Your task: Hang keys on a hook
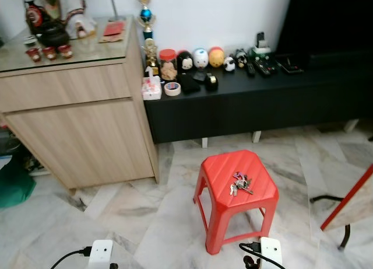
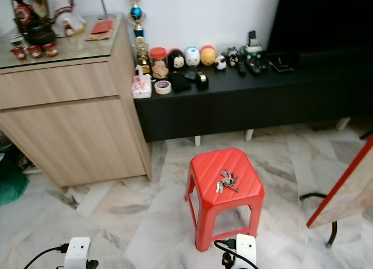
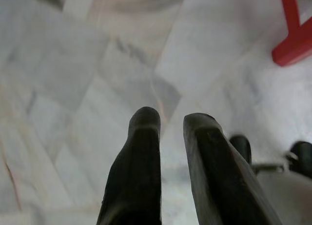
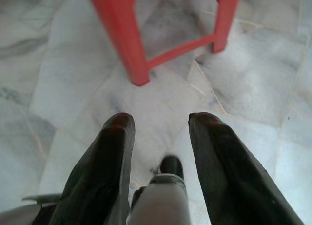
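Nothing of the job is done yet, as far as you can judge from these views. Your bunch of metal keys with a pinkish tag [image 1: 240, 184] lies loose on the top of the red plastic stool [image 1: 217, 170], which stands on the grey-veined marble floor [image 1: 134, 210] in front of the long black low cabinet [image 1: 250, 100] and just right of the light wooden sideboard [image 1: 76, 123].

Your left gripper [image 3: 171, 132] hangs low over bare floor tile, its two black fingers nearly together with only a narrow gap between them and nothing held. Your right gripper [image 4: 161, 125] hangs low too, fingers parted and empty, pointing down at the floor near the stool's legs. Both are well apart from the keys, which sit up on the seat above them.

What is left for you is the whole sequence: bring a gripper up over the stool, take the bunch, carry it to a hook and hang it. I cannot make out any hook, so you will probably have to turn or walk to find one first.
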Robot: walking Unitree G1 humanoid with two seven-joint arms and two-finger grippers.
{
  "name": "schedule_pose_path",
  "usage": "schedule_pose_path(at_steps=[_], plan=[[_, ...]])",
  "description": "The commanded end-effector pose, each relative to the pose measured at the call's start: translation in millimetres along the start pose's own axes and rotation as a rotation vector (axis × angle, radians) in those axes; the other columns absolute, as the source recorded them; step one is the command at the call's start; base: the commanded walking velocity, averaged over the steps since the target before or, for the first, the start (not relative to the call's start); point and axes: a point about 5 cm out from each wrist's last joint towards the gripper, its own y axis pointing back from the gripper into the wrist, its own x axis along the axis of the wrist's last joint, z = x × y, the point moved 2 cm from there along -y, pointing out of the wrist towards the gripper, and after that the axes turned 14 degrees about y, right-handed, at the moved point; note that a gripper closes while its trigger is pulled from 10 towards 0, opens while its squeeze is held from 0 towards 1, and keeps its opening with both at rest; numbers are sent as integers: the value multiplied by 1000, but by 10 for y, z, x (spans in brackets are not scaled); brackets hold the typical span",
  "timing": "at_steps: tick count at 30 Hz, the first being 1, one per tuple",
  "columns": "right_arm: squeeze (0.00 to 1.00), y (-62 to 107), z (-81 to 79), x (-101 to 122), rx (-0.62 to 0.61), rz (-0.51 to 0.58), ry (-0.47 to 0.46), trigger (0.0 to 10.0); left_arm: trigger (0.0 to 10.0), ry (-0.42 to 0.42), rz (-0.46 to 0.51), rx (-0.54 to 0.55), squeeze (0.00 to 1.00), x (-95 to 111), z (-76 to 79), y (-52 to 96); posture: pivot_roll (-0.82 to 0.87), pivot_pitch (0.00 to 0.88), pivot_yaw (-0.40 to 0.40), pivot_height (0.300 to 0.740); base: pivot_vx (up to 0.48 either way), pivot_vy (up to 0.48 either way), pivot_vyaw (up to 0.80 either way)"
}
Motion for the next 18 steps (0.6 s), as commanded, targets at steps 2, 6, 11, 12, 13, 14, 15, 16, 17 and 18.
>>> schedule_pose_path(at_steps=[2, 6, 11, 12, 13, 14, 15, 16, 17, 18], plan=[[0, 1, 3, -9, -4, -5, -5, 10000, 10000, 9, 4, -2, 0, 24, -9, -4, -47, 0, 60, 740, 317, 0, 0], [0, 5, 10, -26, -4, -10, -7, 10000, 10000, 8, 4, -4, 0, 24, -7, -4, -44, 0, 57, 740, 351, 0, 0], [0, 7, 25, -32, -9, -10, -12, 10000, 10000, 10, 4, -4, 0, 23, -8, -3, -44, 0, 58, 740, 361, 0, 0], [0, 6, 27, -27, -11, -7, -15, 10000, 10000, 10, 4, -4, 0, 25, -9, -3, -45, 0, 59, 740, 360, 0, 0], [0, 6, 27, -25, -11, -6, -16, 10000, 10000, 10, 5, -4, 0, 25, -9, -3, -45, 0, 59, 740, 360, 0, 0], [0, 5, 31, -17, -13, -1, -20, 10000, 10000, 11, 4, -5, 0, 24, -7, -3, -45, 0, 58, 740, 360, 0, 0], [0, 5, 33, -15, -14, 0, -21, 10000, 10000, 11, 4, -6, 0, 24, -6, -3, -45, 0, 58, 740, 360, 0, 0], [0, 5, 34, -12, -15, 2, -23, 10000, 10000, 11, 4, -6, 0, 23, -6, -3, -44, 0, 57, 740, 360, 0, 0], [0, 5, 34, -11, -15, 2, -23, 10000, 10000, 11, 5, -6, 0, 23, -6, -3, -44, 0, 57, 740, 356, 0, 0], [0, 3, 33, -7, -13, 2, -20, 10000, 10000, 12, 5, -6, 0, 23, -8, -3, -44, 0, 57, 740, 360, 0, 0]])
